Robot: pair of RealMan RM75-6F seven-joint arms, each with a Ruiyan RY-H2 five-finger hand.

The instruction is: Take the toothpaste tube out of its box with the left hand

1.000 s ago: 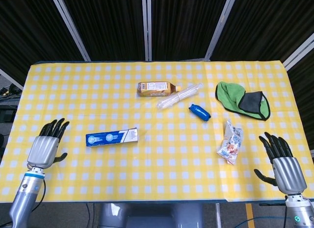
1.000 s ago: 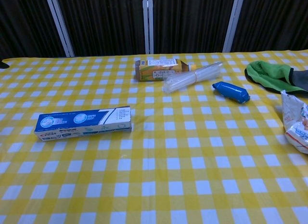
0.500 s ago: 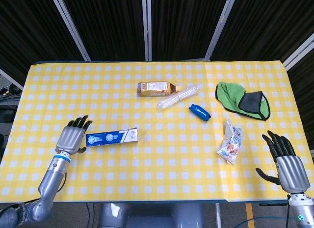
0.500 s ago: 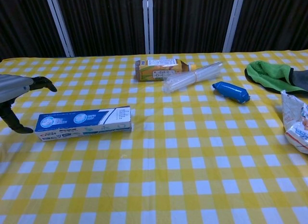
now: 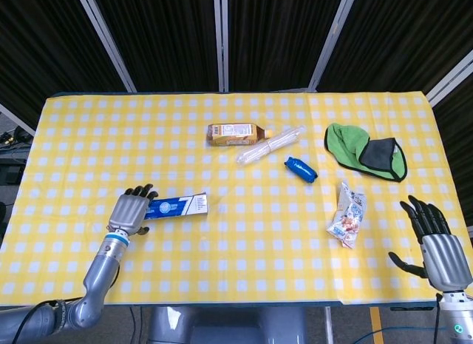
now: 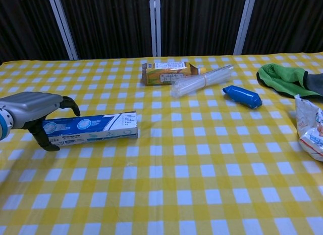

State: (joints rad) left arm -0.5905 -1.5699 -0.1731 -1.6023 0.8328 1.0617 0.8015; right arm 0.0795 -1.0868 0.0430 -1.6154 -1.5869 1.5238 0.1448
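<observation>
The blue and white toothpaste box (image 5: 177, 205) (image 6: 93, 127) lies flat and closed on the yellow checked tablecloth, left of centre, long side across. My left hand (image 5: 129, 209) (image 6: 30, 111) is at the box's left end and covers it. Its fingers arch over the far side and its thumb hangs by the near side; no firm grip shows. The tube itself is hidden inside the box. Spread and holding nothing, my right hand (image 5: 436, 244) hovers at the table's front right corner, seen only in the head view.
A juice bottle (image 5: 233, 134) (image 6: 166, 73) and a clear plastic pack of straws lie at the back centre. A blue packet (image 5: 301, 169) (image 6: 243, 96), a green cloth (image 5: 366, 152) (image 6: 285, 77) and a snack bag (image 5: 348, 214) (image 6: 309, 126) lie to the right.
My left hand has moved right from the table's left edge to the box's left end, fingers now arched around it. The box has not moved. The right hand has stayed about where it was.
</observation>
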